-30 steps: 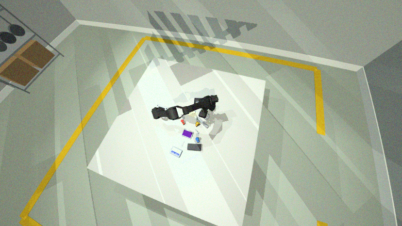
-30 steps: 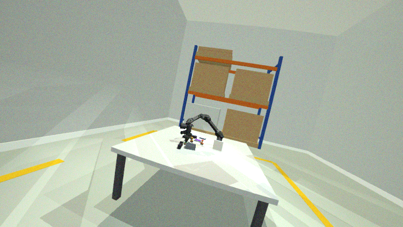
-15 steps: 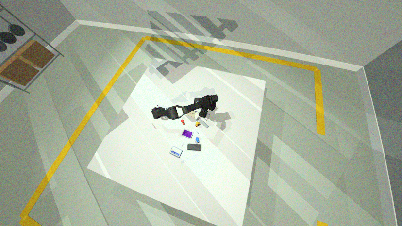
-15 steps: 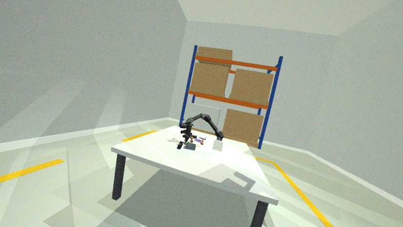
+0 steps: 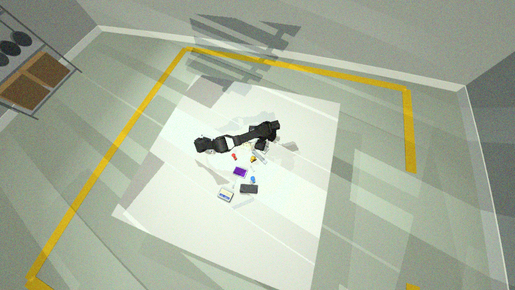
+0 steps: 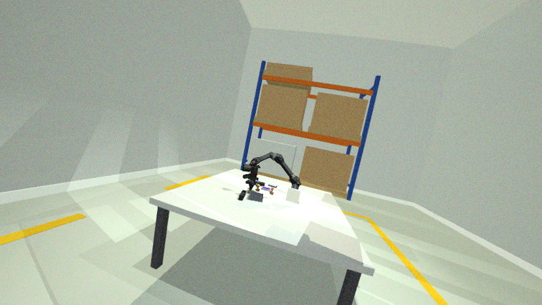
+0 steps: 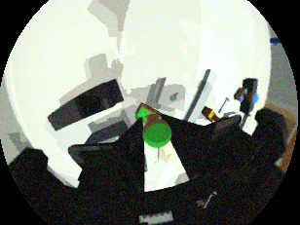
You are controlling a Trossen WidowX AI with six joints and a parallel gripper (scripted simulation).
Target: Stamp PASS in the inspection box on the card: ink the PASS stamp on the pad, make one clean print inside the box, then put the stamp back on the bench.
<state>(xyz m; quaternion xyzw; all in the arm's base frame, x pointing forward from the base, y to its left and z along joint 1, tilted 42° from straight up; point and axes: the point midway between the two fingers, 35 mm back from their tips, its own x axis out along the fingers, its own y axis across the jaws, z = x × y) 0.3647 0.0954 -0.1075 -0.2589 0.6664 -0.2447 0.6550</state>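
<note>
A tall blue-and-orange rack [image 6: 364,140] w/ cardboard boxes [image 6: 282,106] stands in the bkgd, past the white table [image 5: 216,234] [image 6: 208,221]. The black arm [image 5: 248,136] [image 6: 286,166] arches over the tabletop, its gripper [image 5: 260,144] [image 6: 250,187] [image 7: 151,119] low, pointing down nr the table. The gripper is clenched on a green-topped stamp [image 7: 157,134], held btwn the fingers; it's prob. the PASS one, tho no lettering is legible. Whether its base touches the table can't be told. A dark oblong block [image 5: 248,188] lies well apart from the gripper, w/ a pale-framed tray [image 5: 226,194], cream & blue inside, to one side of it. The purple pad [image 5: 239,172] [image 6: 265,188] lies flat btwn that tray and the arm. A grey strip [image 5: 259,157] lies nr the gripper. Smallest: a yellow-orange stamp [image 5: 252,159] [image 6: 258,186] [image 7: 210,114] beside the strip, a red-topped one [image 5: 234,156] [image 6: 271,190] nearer the arm, & a blue-topped one [image 5: 252,178] nr the dark block. Card's insp. box: can't be made out w/ certainty.
</note>
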